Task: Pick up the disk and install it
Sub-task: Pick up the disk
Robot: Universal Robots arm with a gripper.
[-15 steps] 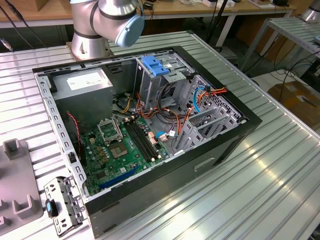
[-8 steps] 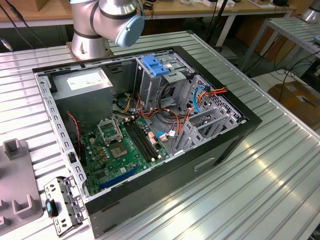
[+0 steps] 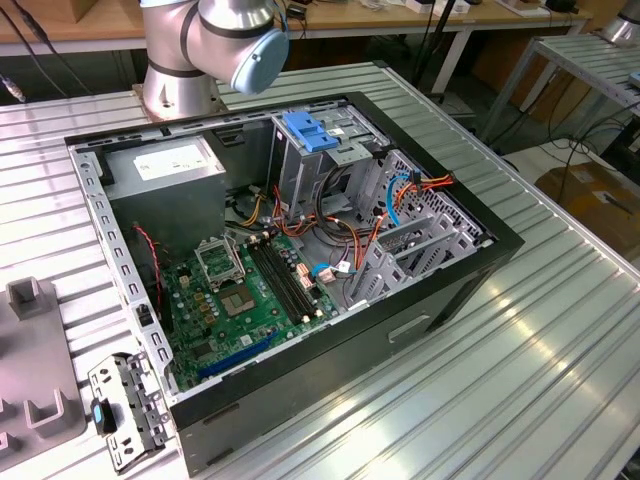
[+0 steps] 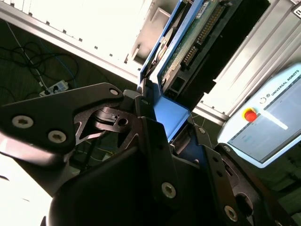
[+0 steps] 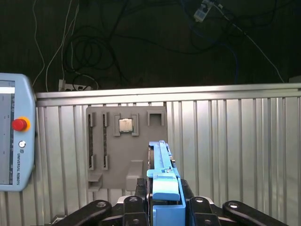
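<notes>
In both wrist views my gripper [image 5: 164, 202] [image 4: 171, 123] is shut on the disk. The disk [image 5: 160, 162] is seen edge-on, a dark slab with bright blue side rails. In the second wrist view the disk [image 4: 190, 44] shows its green circuit board and connector row between the blue rails. It hangs in the air above the ribbed metal table [image 5: 235, 141], close to a grey fixture plate [image 5: 106, 141]. The open computer case [image 3: 480, 270] lies on its side in the exterior view. Its metal drive cage [image 3: 345, 150] carries a light blue latch plate [image 3: 308, 130].
The arm's base [image 3: 175, 80] stands behind the case. A teach pendant [image 5: 14, 136] [image 4: 268, 122] lies on the table beside the fixture plate, which holds a small chip [image 5: 125, 125]. A grey holder [image 3: 30, 350] and a metal bracket [image 3: 125, 410] lie at the exterior view's left. Cables trail on the floor.
</notes>
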